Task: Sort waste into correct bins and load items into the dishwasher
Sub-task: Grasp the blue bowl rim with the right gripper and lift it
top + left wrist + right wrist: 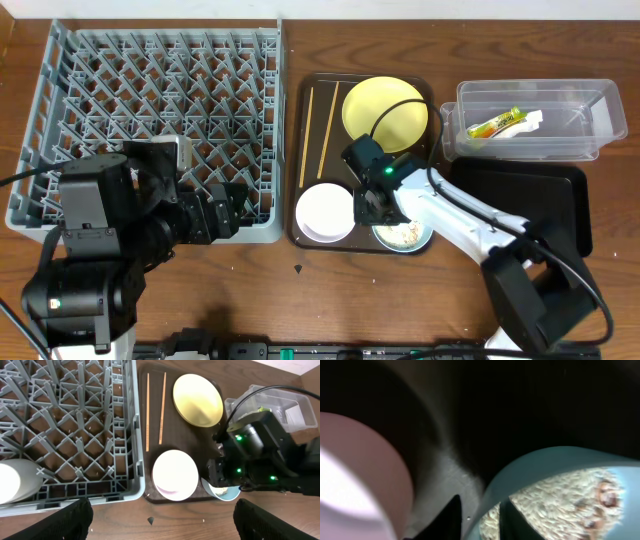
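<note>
Two arms | left gripper [162, 507] spread wide, empty, over rack [150, 90] corner | right gripper [480, 510] straddles blue bowl [550, 457] rim, rice [555, 495] inside | whether clamped, cannot tell

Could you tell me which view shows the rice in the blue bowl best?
Right wrist: the rice sits close up inside the blue bowl. Overhead it is small, partly under the right arm. Left wrist shows only a sliver of bowl beneath that arm.
</note>
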`<control>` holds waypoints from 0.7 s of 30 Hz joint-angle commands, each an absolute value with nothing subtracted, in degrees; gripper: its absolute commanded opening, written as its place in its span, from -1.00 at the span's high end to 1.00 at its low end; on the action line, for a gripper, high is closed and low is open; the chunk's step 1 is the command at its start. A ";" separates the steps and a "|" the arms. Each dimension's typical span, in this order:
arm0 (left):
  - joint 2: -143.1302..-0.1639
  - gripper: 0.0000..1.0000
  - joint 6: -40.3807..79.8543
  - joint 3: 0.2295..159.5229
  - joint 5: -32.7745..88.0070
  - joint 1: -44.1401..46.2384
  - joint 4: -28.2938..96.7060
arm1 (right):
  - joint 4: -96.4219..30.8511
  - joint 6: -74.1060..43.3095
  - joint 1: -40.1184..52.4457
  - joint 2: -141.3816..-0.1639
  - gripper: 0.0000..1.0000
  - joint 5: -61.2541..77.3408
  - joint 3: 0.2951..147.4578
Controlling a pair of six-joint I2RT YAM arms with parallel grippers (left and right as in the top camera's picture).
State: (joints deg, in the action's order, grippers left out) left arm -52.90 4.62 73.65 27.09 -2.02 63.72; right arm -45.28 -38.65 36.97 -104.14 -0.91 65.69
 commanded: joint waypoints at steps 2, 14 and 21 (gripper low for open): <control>-53.10 -0.82 4.05 74.06 27.86 -1.78 64.03 | -45.67 -38.74 36.51 -104.60 0.70 -2.15 66.32; -53.12 -0.82 4.05 74.06 27.86 -1.78 64.03 | -46.94 -35.86 32.77 -102.56 0.98 -3.77 66.76; -53.12 -0.82 4.05 74.06 27.86 -1.78 64.03 | -47.37 -33.52 31.55 -99.55 0.81 -2.11 66.76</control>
